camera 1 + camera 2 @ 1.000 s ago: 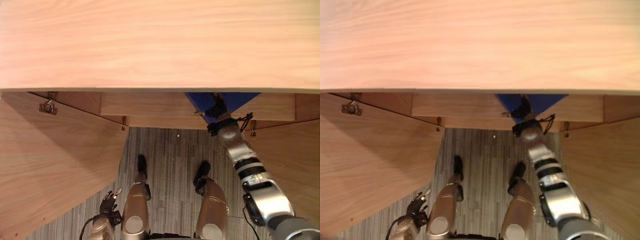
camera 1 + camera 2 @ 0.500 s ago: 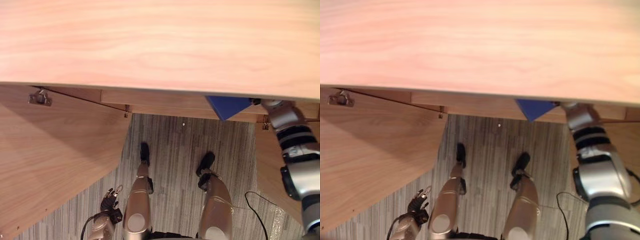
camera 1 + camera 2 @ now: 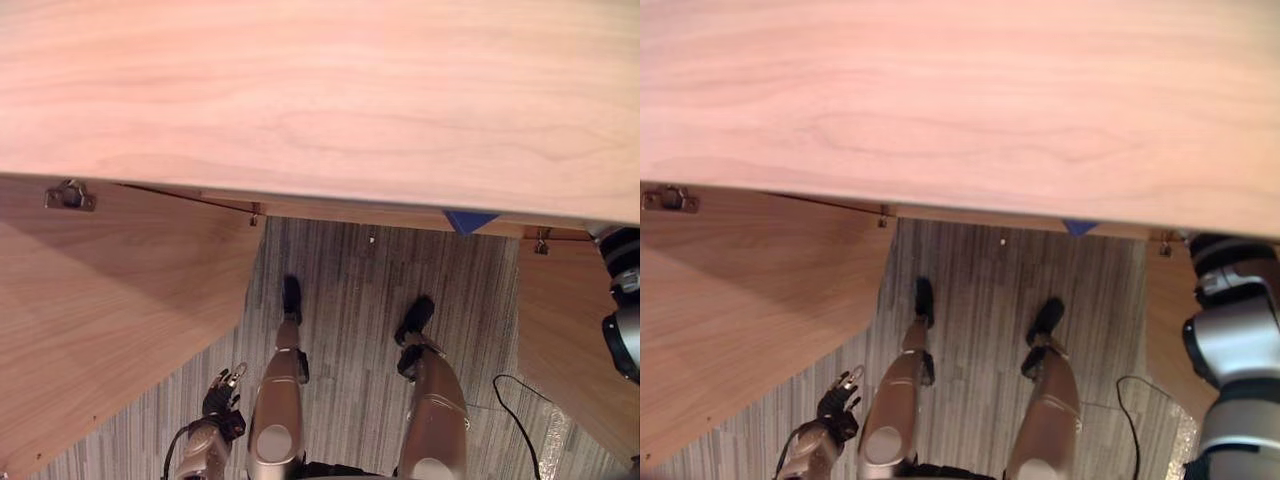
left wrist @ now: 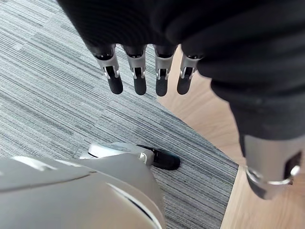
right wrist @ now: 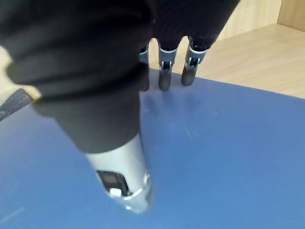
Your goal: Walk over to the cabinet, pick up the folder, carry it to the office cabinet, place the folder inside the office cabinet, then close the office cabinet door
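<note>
Your right hand (image 5: 95,71) is inside the cabinet, lying on the blue folder (image 5: 214,152). Its fingers (image 5: 164,78) run out straight, with their dark tips at the folder's far edge where the wooden shelf (image 5: 248,52) begins. The thumb (image 5: 126,181) stretches across the same blue face. Nothing is curled round the folder, so count this hand as released and flat against it, not grasping.

From the head camera, one small blue corner of the folder sticks out from under the cabinet top (image 3: 320,90), at about 1 o'clock from where the robot stands. The rest of the folder is hidden beneath that wooden top. Your right arm (image 3: 1230,330) goes in under the top just to the right of that corner, at about 2 o'clock.

Both cabinet doors stand open. The left door (image 3: 110,310) swings out at 9 o'clock, with a metal hinge (image 3: 70,195) near its upper edge. The right door (image 3: 560,340) stands at 3 o'clock. Grey striped carpet (image 3: 360,300) lies between them.

Your left hand (image 3: 220,398) hangs low at 7 o'clock, beside the left door and above the carpet. Its wrist camera shows the fingers (image 4: 139,81) straight and relaxed, with nothing in them.
</note>
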You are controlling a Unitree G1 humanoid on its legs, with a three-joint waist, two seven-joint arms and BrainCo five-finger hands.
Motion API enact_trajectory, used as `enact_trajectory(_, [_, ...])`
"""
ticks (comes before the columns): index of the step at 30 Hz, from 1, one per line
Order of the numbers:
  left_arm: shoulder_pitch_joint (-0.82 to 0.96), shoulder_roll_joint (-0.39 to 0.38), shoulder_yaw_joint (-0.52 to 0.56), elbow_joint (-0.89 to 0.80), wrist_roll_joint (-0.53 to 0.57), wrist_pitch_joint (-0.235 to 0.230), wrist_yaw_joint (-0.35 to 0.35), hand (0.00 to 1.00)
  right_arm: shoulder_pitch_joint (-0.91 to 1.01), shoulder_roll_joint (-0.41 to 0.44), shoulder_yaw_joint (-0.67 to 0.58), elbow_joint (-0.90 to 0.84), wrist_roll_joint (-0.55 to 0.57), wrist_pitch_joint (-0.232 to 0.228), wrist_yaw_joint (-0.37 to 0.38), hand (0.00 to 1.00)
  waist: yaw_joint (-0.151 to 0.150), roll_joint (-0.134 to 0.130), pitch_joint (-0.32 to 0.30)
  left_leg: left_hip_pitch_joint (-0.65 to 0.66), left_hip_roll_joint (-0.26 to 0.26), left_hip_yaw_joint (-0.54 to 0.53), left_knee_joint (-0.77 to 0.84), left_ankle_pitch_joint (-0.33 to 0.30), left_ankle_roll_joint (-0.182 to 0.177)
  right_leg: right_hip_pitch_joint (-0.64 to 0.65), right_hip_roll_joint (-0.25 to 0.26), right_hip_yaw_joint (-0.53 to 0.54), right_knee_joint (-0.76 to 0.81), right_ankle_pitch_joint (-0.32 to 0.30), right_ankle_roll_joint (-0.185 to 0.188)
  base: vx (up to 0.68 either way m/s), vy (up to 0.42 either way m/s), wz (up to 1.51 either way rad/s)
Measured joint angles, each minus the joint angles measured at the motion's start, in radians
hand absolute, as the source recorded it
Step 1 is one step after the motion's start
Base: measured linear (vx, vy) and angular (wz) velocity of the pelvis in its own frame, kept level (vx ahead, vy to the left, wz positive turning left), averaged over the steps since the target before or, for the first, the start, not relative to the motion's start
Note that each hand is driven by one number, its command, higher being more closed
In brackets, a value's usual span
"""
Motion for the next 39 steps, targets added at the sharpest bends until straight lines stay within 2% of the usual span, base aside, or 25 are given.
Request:
enact_trajectory(3, [-0.004,0.000,0.001,-0.005,0.000,-0.002,0.002,0.00,0.053,0.050,-0.147,-0.117,-0.044,0.023,-0.076,0.00,-0.002,0.000,0.000,-0.004,-0.001,0.003,0.000,0.002,0.002,0.001,0.003,0.001,-0.017,0.013,0.000,0.02,-0.020,-0.04])
enact_trajectory(6, [-0.005,-0.001,0.002,-0.005,0.001,-0.004,0.007,0.00,0.080,0.099,-0.241,-0.189,-0.085,0.044,-0.141,0.00,-0.002,0.000,0.000,0.000,-0.001,0.003,0.000,0.003,0.004,0.009,0.005,0.001,-0.025,0.019,-0.001,0.01,-0.011,0.00])
enact_trajectory(7, [-0.005,-0.001,0.002,-0.005,0.001,-0.004,0.009,0.00,0.102,0.118,-0.245,-0.227,-0.125,0.058,-0.171,0.00,-0.002,0.000,0.000,0.011,-0.001,0.004,0.000,0.003,0.004,0.023,0.006,0.001,-0.033,0.024,0.000,0.02,-0.033,-0.01])
enact_trajectory(13, [-0.005,-0.001,0.002,-0.011,0.006,-0.004,0.018,0.00,0.219,0.205,-0.256,-0.359,-0.271,0.056,-0.221,0.00,0.001,-0.001,0.000,0.021,-0.002,0.005,0.035,-0.012,0.004,0.036,0.002,0.012,-0.018,0.024,0.001,0.00,-0.043,-0.01])
enact_trajectory(15, [-0.004,-0.001,0.002,-0.007,0.010,-0.004,0.018,0.00,0.261,0.217,-0.198,-0.383,-0.299,0.048,-0.221,0.00,0.004,-0.002,0.001,-0.005,-0.003,0.004,0.133,-0.063,0.007,0.038,-0.007,0.030,0.008,0.017,0.000,-0.03,-0.043,-0.06])
enact_trajectory(18, [-0.003,0.000,0.002,0.021,0.024,-0.004,0.018,0.00,0.351,0.269,-0.087,-0.425,-0.336,0.006,-0.207,0.00,0.000,-0.002,0.001,-0.039,0.012,-0.003,0.355,-0.179,0.007,0.057,-0.016,0.054,0.092,-0.025,-0.002,-0.03,-0.024,-0.12])
enact_trajectory(22, [-0.003,0.001,0.000,0.032,0.041,-0.003,0.018,0.00,0.423,0.312,-0.020,-0.446,-0.346,-0.026,-0.176,0.00,-0.011,-0.003,0.001,-0.054,0.021,-0.025,0.457,-0.233,0.002,0.064,-0.025,0.059,0.160,-0.069,0.009,-0.04,-0.018,0.04])
enact_trajectory(28, [-0.012,0.018,-0.029,0.118,0.048,0.005,0.018,0.00,0.513,0.399,0.047,-0.446,-0.331,-0.048,-0.114,0.00,-0.012,-0.012,0.005,-0.043,0.019,-0.041,0.432,-0.214,0.005,0.066,-0.016,0.069,0.160,-0.073,0.007,-0.06,-0.033,0.02])
enact_trajectory(30, [-0.011,0.021,-0.029,0.141,0.054,0.006,0.018,0.00,0.548,0.436,0.050,-0.446,-0.288,-0.055,-0.099,0.00,-0.012,-0.016,0.006,-0.033,0.019,-0.039,0.423,-0.206,0.003,0.070,-0.013,0.075,0.159,-0.072,0.008,0.01,-0.027,-0.06])
enact_trajectory(35, [-0.012,0.031,-0.048,0.160,0.070,0.006,0.019,0.00,0.551,0.459,0.055,-0.408,-0.246,-0.066,-0.093,0.00,-0.018,-0.027,0.006,-0.018,0.025,-0.035,0.418,-0.201,0.002,0.080,-0.003,0.079,0.149,-0.063,0.004,0.04,-0.020,-0.04])
enact_trajectory(39, [-0.012,0.039,-0.063,0.173,0.070,0.005,0.019,0.00,0.550,0.478,0.063,-0.306,-0.223,-0.066,-0.079,0.00,-0.018,-0.033,0.003,-0.005,0.032,-0.028,0.416,-0.202,0.000,0.095,0.006,0.079,0.134,-0.059,0.002,0.07,-0.008,-0.05])
